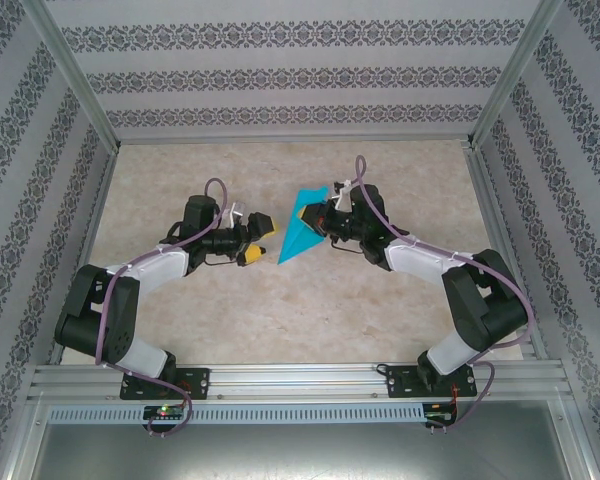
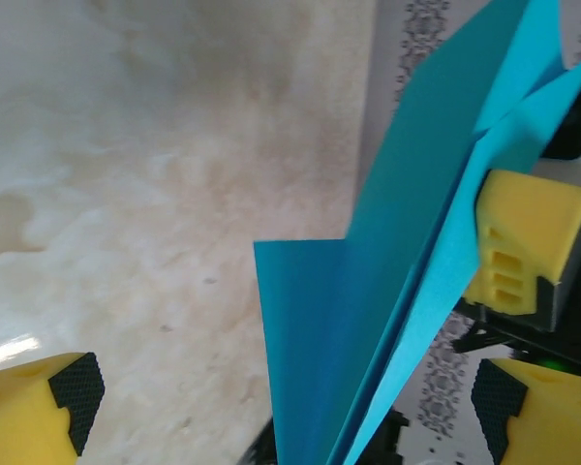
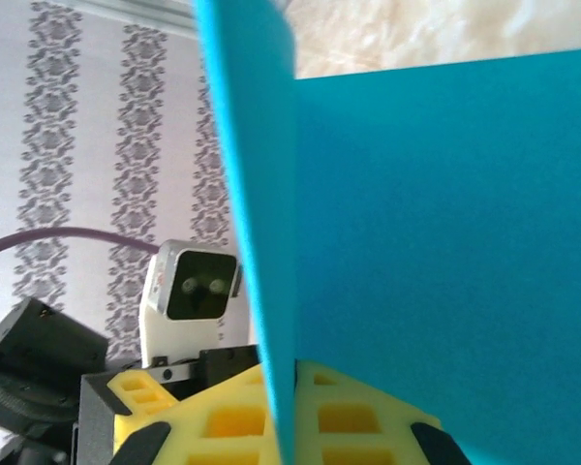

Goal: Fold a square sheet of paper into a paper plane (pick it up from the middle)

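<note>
The right gripper [image 1: 321,222] is clamped on the paper plane [image 1: 302,230], its yellow fingers [image 3: 349,421] pressed together on the folded layers near the wide end; one layer runs edge-on straight out from between them, and a wing spreads flat to one side; the sharp tip points away from this gripper; the left gripper [image 1: 257,240] faces the plane's long edge from just beside it, jaws wide apart, not touching; bare table [image 1: 170,180] lies open behind both grippers, the walls [image 1: 40,150] well apart.
</note>
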Robot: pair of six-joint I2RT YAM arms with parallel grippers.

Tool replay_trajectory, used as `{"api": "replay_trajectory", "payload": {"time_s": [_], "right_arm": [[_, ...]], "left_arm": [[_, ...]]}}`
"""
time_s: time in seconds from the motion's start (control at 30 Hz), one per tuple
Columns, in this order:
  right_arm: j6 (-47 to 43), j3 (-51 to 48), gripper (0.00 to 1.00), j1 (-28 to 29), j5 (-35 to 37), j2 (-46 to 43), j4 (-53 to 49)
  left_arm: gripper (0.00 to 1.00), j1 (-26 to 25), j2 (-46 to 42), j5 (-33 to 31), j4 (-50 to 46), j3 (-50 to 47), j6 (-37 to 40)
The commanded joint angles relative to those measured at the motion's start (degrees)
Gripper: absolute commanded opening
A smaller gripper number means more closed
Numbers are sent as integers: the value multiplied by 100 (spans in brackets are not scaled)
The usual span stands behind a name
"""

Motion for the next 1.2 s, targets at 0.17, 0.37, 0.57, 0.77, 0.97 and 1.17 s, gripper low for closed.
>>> {"api": "replay_trajectory", "payload": {"time_s": [0.17, 0.37, 0.57, 0.77, 0.97, 1.17], "right_arm": [[785, 305, 1, 56, -491, 469, 1121], [871, 400, 1, 196, -553, 645, 1119], [946, 383, 2, 204, -566, 713, 1237], [971, 420, 2, 214, -606, 783, 1209], [985, 470, 2, 222, -687, 845, 1092], [862, 442, 7, 163, -763, 771, 782]], "left_arm": [[100, -210, 44, 491, 2054, -207, -1237], [100, -354, 322, 452, 2330, -229, -1410], [100, -365, 422, 390, 2273, -229, -1419], [93, -368, 422, 388, 2372, -230, -1454], [64, -360, 379, 337, 2168, -174, -1244], [37, -358, 280, 217, 1764, -150, -802]]}}
